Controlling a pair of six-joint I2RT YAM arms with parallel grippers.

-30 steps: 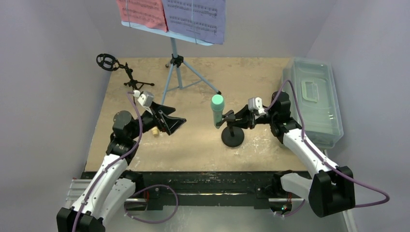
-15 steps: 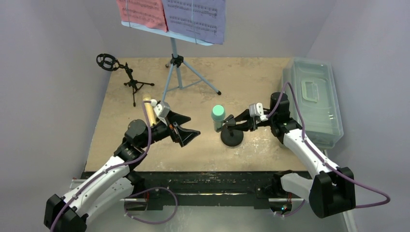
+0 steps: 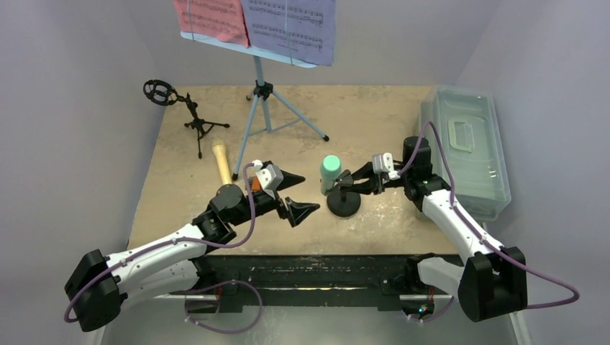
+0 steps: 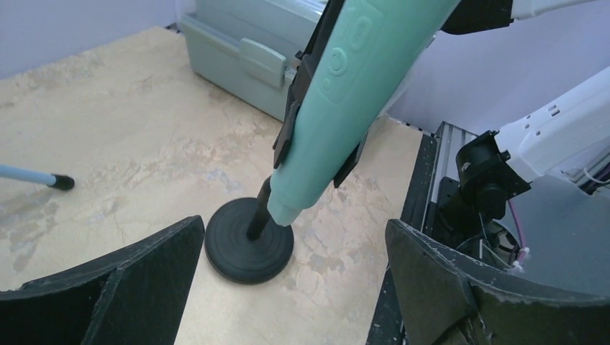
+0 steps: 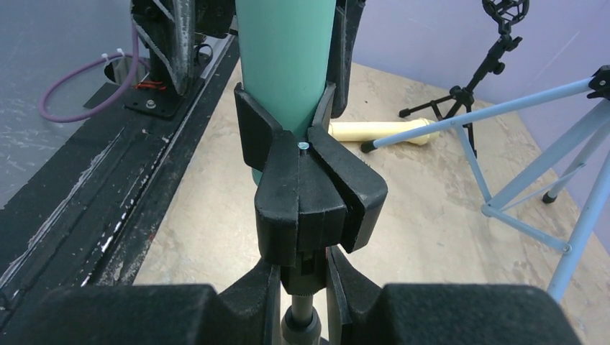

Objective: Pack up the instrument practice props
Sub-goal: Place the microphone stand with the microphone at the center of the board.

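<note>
Green microphone (image 3: 329, 171) — upright in round-based stand (image 3: 344, 205), mid table (image 3: 374, 118). Right gripper (image 3: 346, 185) — clamped on the stand's post, seemingly just under the clip. Left gripper (image 3: 306, 193) — spread wide, near the microphone, empty.

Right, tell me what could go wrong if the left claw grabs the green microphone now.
1. The mint-green microphone is held only by the black clip. If the open left claw closes off-centre, the microphone may twist or slip out.
2. The right claw grips just the thin stem of the round-base stand, so a hard pull could drag or tip the stand.
3. Both claws sit close together at the stand, so they might collide.
</note>
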